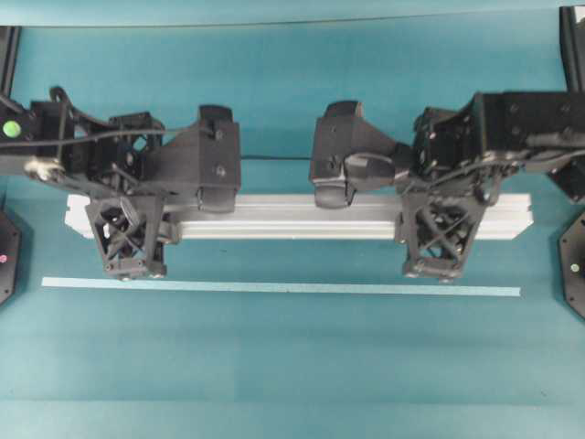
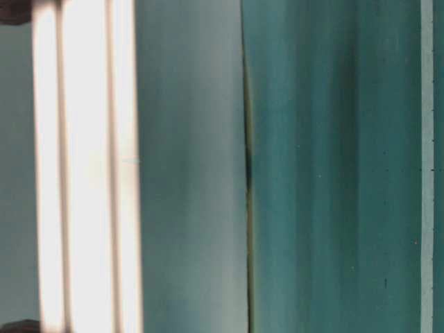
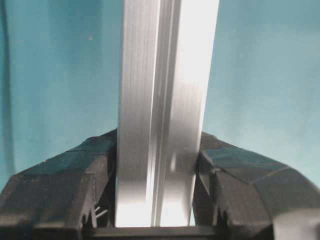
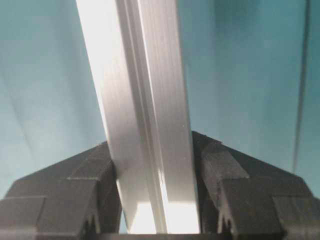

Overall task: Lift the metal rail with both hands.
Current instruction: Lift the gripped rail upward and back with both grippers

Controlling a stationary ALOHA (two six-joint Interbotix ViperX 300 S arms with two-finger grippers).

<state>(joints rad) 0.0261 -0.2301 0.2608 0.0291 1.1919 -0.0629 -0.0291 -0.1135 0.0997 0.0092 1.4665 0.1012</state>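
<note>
Where lattice-braced grippers, left (image 1: 128,240) and right (image 1: 439,240), pinch it, the grooved aluminium rail (image 1: 302,217) gleams.

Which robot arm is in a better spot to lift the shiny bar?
Neither wins; it takes both. The left pincer and the right pincer are each shut on the metal rail, near opposite ends, so they should probably rise together to keep it level.

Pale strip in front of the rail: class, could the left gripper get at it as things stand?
Probably not now. The left gripper is shut on the rail, so it is busy. The strip itself lies bare on the table, nothing covering it.
</note>
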